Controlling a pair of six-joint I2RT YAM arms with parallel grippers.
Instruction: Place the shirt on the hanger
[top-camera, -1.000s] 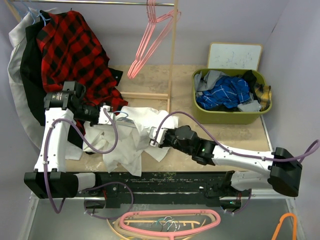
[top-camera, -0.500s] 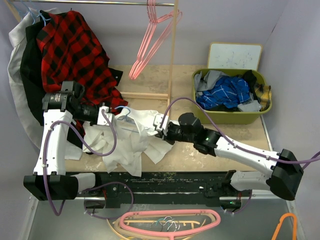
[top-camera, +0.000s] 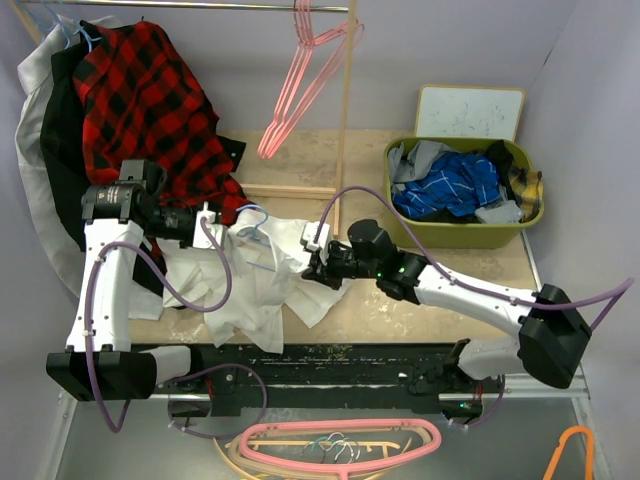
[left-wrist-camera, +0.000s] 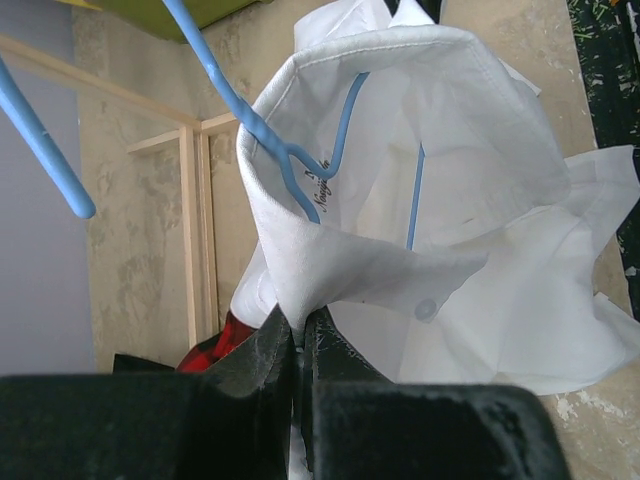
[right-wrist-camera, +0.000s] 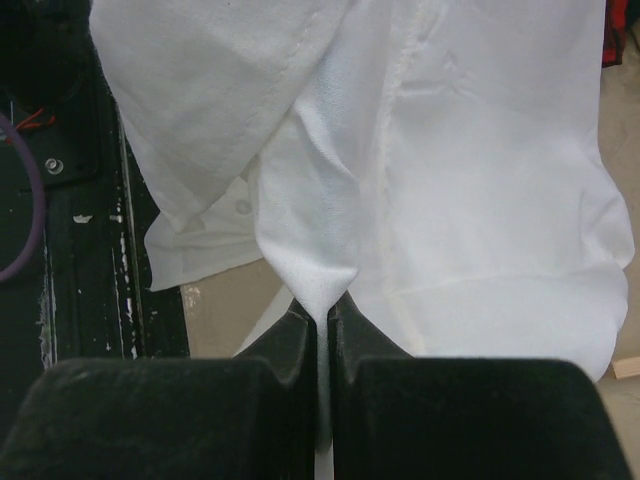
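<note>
Tension seems the aim: the left hand (left-wrist-camera: 298, 335) is clamped on the collar of the shirt (left-wrist-camera: 480, 250), the right hand (right-wrist-camera: 322, 305) on a fold further right, spreading it mid-counter (top-camera: 400, 312) around the hanger (left-wrist-camera: 300, 160) inside.

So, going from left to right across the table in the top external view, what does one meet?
The left tool, the hanger, the right tool, the green basket. The shirt lies across the first three, so I leave it out.
</note>
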